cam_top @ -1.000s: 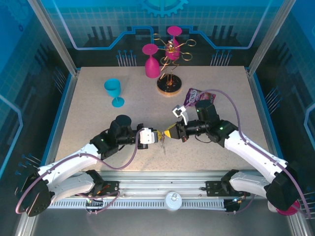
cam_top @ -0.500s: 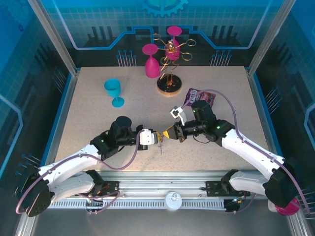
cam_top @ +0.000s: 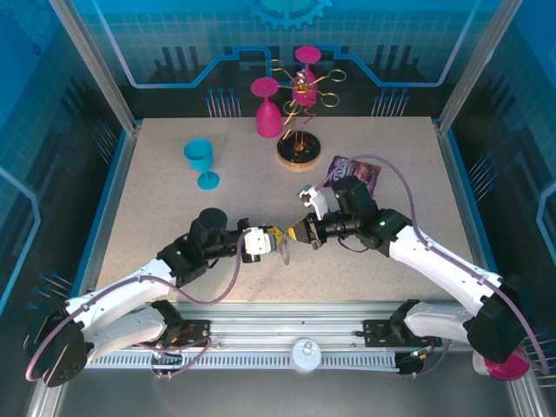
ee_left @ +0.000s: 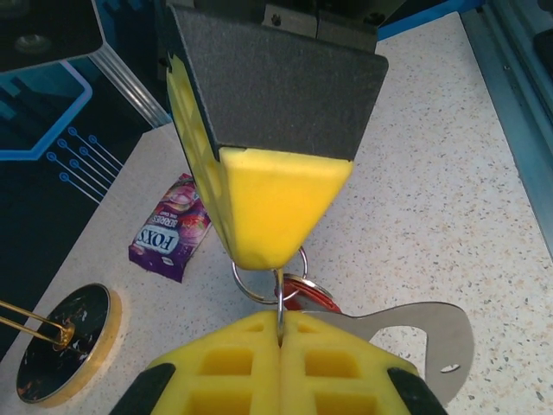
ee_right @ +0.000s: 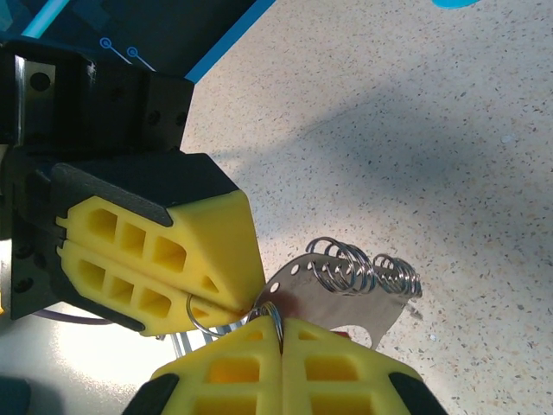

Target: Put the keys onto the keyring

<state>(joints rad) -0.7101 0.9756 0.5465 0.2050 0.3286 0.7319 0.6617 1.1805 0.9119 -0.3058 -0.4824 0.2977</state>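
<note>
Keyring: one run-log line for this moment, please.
left gripper: shut on silver ring | right gripper: shut on silver ring | pose: tips meeting above table | red key tag: hanging at ring | threading: unconfirmed

Finding: a robotics lab test cell. The speckled table (cam_top: 185, 292) is boxed in by aluminium posts (cam_top: 94, 69) and blue circuit-print panels (cam_top: 391, 35) at 9, 12 and 3 o'clock. A slotted rail (cam_top: 295, 334) at 6 o'clock carries the left arm (cam_top: 122, 300) and right arm (cam_top: 443, 265). Staged props stand toward 12 o'clock: plastic cups (cam_top: 201, 161) and a gold rack (cam_top: 300, 149).
</note>
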